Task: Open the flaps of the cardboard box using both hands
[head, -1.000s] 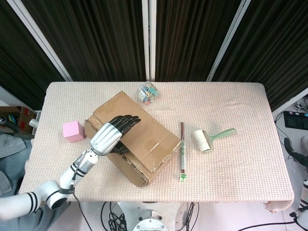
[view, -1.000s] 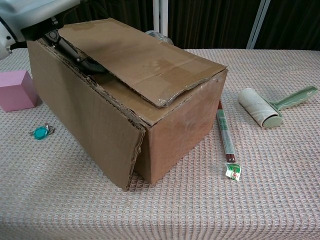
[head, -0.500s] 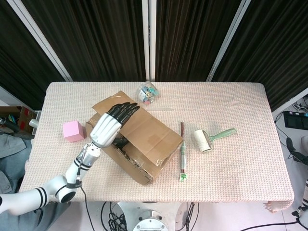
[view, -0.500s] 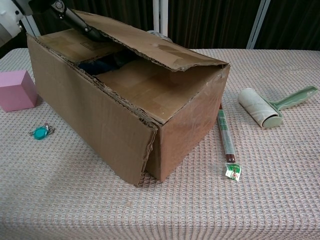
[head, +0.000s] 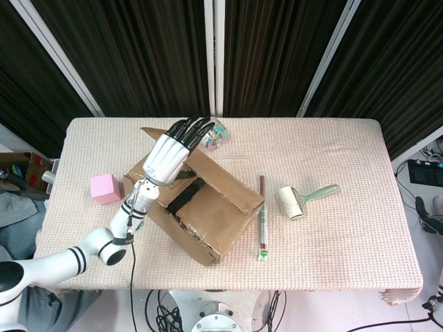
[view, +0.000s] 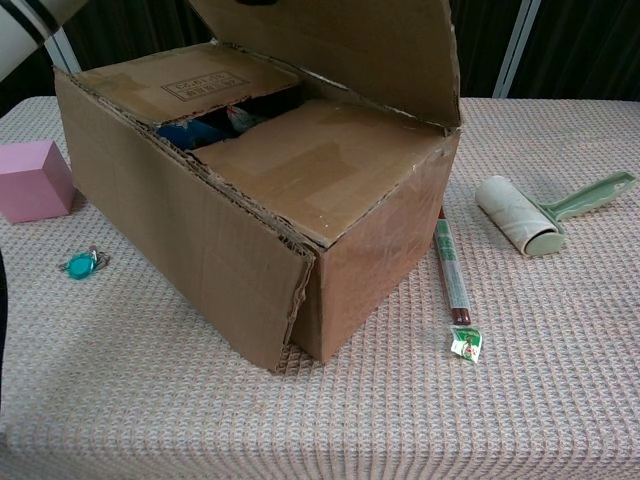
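The cardboard box [head: 201, 211] [view: 250, 215] sits slanted on the left half of the table. Its long far flap [view: 340, 50] [head: 232, 185] stands raised almost upright. My left hand [head: 173, 153] lies flat against that flap with fingers stretched out and spread, pushing it up; it grips nothing. The chest view shows only my left forearm [view: 28, 20] at the top left corner. Two inner flaps [view: 190, 85] [view: 320, 165] still lie flat, with a dark gap between them showing something blue [view: 190, 132]. My right hand is partly in sight at the right edge of the head view.
A pink cube [head: 105, 188] [view: 35, 180] stands left of the box, a teal key ring [view: 82, 263] in front of it. Right of the box lie a thin long packet [head: 262, 218] [view: 452, 272] and a lint roller [head: 301, 198] [view: 540, 220]. A jar [head: 216, 135] stands behind.
My left hand has swung up and back with the long top flap, from lying nearly flat to almost upright. The inner flaps and the gap between them are now uncovered.
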